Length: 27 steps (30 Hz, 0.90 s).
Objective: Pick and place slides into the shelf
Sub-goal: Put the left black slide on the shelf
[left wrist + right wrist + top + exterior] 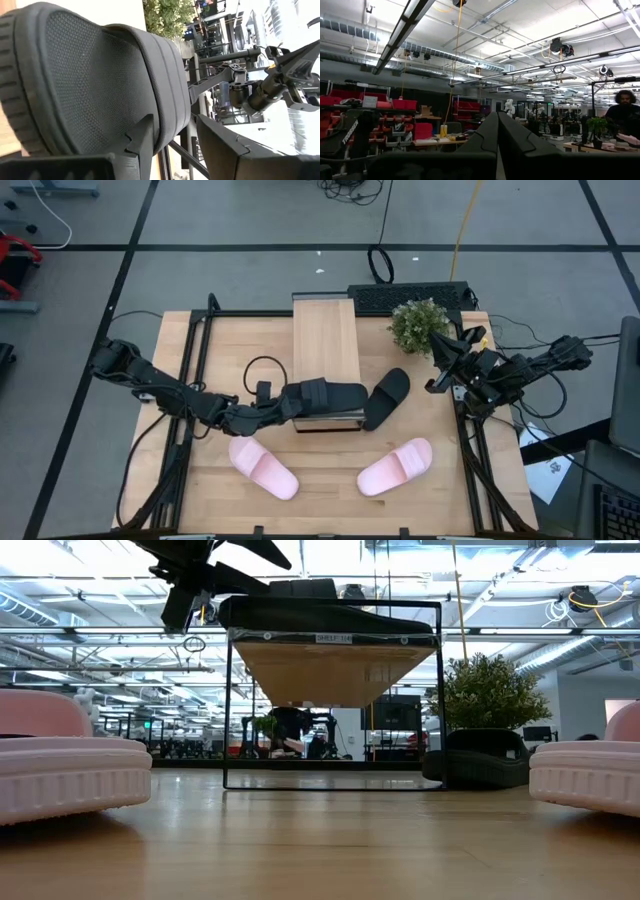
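The shelf (325,340) stands mid-table, its wood plank running from far to near. One black slide (330,394) lies across the shelf's near end, seen on top of the frame in the low view (330,612). My left gripper (285,404) reaches in from the left and is part open at this slide. A second black slide (388,397) lies slanted on the table just right of the shelf. Two pink slides (263,468) (395,468) lie sole-down on the table near its front edge. My right gripper (497,135) is shut, raised at the table's right edge (440,368). My left gripper is part open at the black slide's strap (167,107), toward the slide's left end. One finger (142,142) lies under the strap against the footbed; the other (225,150) stands outside it. The fingers come level from the table's left, along the slide. The slide lies level across the shelf's top.
A small potted plant (420,325) stands at the far right of the table, next to my right arm. A dark keyboard-like unit (410,297) sits behind the shelf. A loose black cable (262,370) loops left of the shelf.
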Motion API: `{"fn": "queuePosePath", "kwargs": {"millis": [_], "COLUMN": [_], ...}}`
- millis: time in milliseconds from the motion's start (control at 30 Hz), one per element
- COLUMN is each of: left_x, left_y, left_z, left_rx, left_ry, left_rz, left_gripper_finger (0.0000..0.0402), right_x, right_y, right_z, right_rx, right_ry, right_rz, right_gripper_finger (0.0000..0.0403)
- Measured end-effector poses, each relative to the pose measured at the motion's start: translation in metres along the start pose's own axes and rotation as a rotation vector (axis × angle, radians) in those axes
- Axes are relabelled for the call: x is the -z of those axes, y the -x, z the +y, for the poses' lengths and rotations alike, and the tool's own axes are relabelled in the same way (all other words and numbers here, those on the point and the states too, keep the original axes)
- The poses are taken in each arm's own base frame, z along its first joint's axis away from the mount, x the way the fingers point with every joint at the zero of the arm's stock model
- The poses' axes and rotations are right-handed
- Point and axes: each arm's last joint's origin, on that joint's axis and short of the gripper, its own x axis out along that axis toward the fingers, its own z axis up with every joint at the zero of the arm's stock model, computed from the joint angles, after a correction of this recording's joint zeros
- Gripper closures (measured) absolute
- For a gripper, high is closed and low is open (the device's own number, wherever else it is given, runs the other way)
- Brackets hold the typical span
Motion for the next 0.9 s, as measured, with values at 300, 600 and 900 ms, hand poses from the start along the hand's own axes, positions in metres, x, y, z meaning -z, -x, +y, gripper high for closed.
{"fn": "queuePosePath", "kwargs": {"millis": [300, 600, 900], "left_x": [0.003, 0.005, 0.001], "left_y": [0.003, 0.005, 0.014], "left_z": [0.0, 0.001, -0.001], "left_rx": [0.004, -0.004, -0.029], "left_ry": [0.009, 0.016, -0.001], "left_rz": [0.002, 0.009, -0.019], "left_gripper_finger": [0.0261, 0.0261, 0.0261], "right_x": [0.0, 0.0, 0.0], "right_y": [0.0, 0.0, 0.0], "right_z": [0.0, 0.0, 0.0], "right_rx": [0.0, 0.0, 0.0], "right_ry": [0.0, 0.0, 0.001], "right_rz": [0.0, 0.0, 0.001], "right_gripper_finger": [0.0401, 0.0401, 0.0401]}}
